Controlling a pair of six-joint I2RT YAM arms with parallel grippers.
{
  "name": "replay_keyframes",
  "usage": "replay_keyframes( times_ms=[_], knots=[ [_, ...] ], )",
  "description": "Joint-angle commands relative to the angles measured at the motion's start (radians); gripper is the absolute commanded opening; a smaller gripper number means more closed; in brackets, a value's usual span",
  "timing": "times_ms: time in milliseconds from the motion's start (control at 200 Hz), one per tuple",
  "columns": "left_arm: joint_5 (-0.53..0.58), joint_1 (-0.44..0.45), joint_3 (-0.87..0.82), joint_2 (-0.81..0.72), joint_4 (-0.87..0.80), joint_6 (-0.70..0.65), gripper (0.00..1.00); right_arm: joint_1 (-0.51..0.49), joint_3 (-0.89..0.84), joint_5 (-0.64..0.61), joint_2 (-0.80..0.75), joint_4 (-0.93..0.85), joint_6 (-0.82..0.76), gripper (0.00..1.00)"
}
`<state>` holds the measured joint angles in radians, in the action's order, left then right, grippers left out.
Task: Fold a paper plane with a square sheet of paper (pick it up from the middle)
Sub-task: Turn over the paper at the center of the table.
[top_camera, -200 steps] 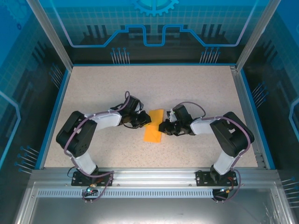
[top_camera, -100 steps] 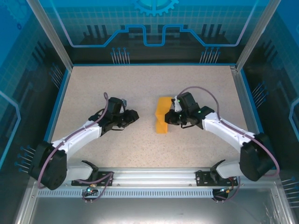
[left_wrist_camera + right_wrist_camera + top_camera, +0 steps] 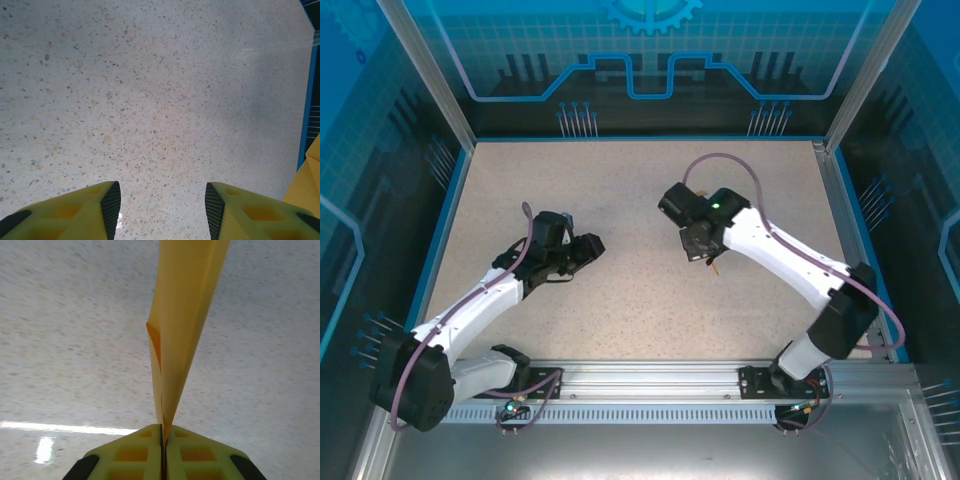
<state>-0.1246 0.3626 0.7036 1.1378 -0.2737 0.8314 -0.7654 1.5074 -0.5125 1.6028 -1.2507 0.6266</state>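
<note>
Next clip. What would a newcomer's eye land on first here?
The folded orange-yellow paper sheet stands out most: it is pinched edge-on in the shut yellow fingers of the right gripper, right of centre over the pale speckled table. Left of centre, the left gripper has its yellow fingers apart with only bare tabletop between them.

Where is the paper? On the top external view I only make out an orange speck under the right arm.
Observer: The right wrist view shows the folded paper pinched between the shut fingers of the right gripper, sticking out ahead of them.
Operator: Is the left one holding anything?
Observer: No. In the left wrist view the fingers of the left gripper stand apart over bare table, nothing between them.
</note>
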Motion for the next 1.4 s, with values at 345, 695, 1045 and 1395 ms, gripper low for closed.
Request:
replay_keyframes(
  times_ms=[345, 695, 1045, 1395],
  knots=[
    [0.213, -0.036, -0.088, -0.162, -0.111, 0.075, 0.59, -0.088, 0.262, -0.062, 0.418, -0.142, 0.033, 0.11],
    [0.226, -0.045, -0.108, -0.183, -0.113, 0.092, 0.62, -0.103, 0.334, 0.103, 0.582, -0.039, 0.038, 0.16],
    [0.188, -0.047, -0.054, -0.091, -0.103, 0.086, 0.64, -0.065, 0.26, 0.385, 0.543, 0.187, 0.023, 0.29],
    [-0.018, -0.047, 0.033, 0.079, -0.014, 0.067, 0.65, 0.146, -0.271, 0.881, 0.159, 0.833, 0.073, 0.35]
  ],
)
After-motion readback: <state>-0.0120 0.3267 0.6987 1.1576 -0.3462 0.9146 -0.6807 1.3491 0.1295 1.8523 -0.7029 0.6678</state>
